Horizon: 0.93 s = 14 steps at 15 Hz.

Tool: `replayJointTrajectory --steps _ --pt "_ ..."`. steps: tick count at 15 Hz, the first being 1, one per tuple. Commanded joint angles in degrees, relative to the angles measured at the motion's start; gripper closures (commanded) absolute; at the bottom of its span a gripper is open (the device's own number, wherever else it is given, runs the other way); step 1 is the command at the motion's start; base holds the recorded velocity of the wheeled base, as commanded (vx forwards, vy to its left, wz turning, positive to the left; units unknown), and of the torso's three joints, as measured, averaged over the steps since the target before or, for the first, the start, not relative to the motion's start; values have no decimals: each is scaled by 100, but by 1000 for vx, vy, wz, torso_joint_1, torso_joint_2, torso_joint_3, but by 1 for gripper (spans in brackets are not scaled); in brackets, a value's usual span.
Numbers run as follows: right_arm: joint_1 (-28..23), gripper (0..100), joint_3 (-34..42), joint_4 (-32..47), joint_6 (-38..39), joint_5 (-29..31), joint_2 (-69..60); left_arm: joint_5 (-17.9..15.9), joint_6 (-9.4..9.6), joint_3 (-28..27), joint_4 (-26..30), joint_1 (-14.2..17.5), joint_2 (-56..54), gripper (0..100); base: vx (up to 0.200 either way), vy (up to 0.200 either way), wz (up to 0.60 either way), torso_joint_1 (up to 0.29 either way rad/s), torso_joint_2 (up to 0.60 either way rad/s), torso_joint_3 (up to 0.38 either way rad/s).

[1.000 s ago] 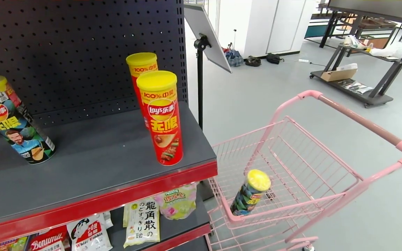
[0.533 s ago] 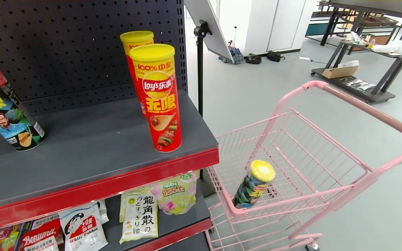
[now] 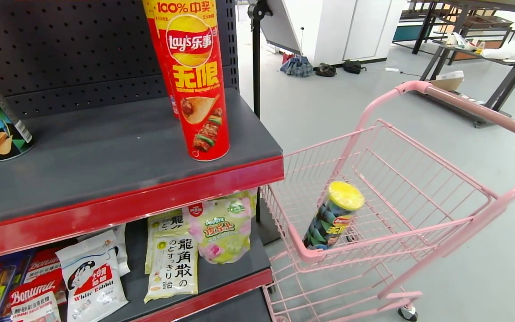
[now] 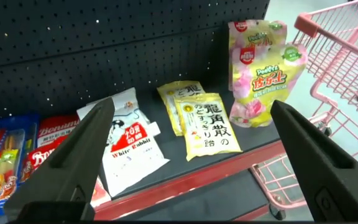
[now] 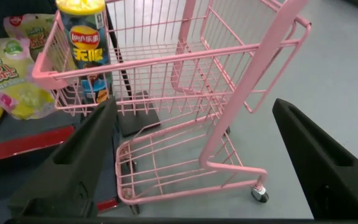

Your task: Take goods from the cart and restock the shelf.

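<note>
Starting the pick-up step, we find one chip can [image 3: 333, 214] standing in the near corner of the pink cart [image 3: 463, 106], just beside the shelf [image 3: 105, 152]. Our left gripper [image 4: 191, 109] and right gripper [image 5: 194, 106] both gape wide, empty. Next, we judge, the right gripper must reach in over the rim and close around the can.

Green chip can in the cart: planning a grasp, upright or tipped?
Upright: the yellow-lidded green cylindrical chip can stands lid-up in a corner of the pink wire cart.
</note>
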<state>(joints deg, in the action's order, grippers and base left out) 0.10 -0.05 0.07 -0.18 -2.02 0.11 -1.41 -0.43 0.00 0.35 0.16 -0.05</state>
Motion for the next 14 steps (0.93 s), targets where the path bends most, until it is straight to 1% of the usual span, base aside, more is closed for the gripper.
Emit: replayJointTrajectory --steps 1,3,4,5,6,7,8,9,10,11,12,14 --pt "17 0 -13 19 -17 -9 51 1 -1 0 0 2 5 0 0 0 0 -56 246 183" --pt "-10 0 -21 10 -52 18 -11 -8 -1 0 0 2 5 0 0 0 0 -34 110 85" --pt "17 0 -232 -7 -61 -79 86 -8 -1 0 0 2 5 0 0 0 0 -2 51 36" --pt "87 0 -1366 10 97 -220 1228 -8 -1 0 0 2 5 0 0 0 0 0 0 0" --pt "122 0 -2553 -34 651 -263 2555 -8 -1 0 0 2 5 0 0 0 0 0 0 0" --pt "289 0 -3168 -25 783 -527 3311 -8 -1 0 0 2 5 0 0 0 0 0 0 0" --pt "588 0 -3186 -139 528 -729 3856 -8 -1 0 0 2 5 0 0 0 0 0 0 0" --pt "781 0 -3036 -473 370 -720 4366 -8 -1 0 0 2 5 0 0 0 0 0 0 0" --pt "852 0 -2834 -1352 510 -729 5201 -8 -1 0 0 2 5 0 0 0 0 0 0 0" --pt "904 0 -2737 -1818 607 -756 5553 -8 -1 0 0 2 5 0 0 0 0 0 0 0" --pt "1203 0 -2395 -2697 739 -747 6467 1 -1 0 0 2 5 0 0 0 0 0 0 0" --pt "1326 0 -2034 -3356 757 -747 7108 1 -1 0 0 2 5 0 0 0 0 0 0 0"
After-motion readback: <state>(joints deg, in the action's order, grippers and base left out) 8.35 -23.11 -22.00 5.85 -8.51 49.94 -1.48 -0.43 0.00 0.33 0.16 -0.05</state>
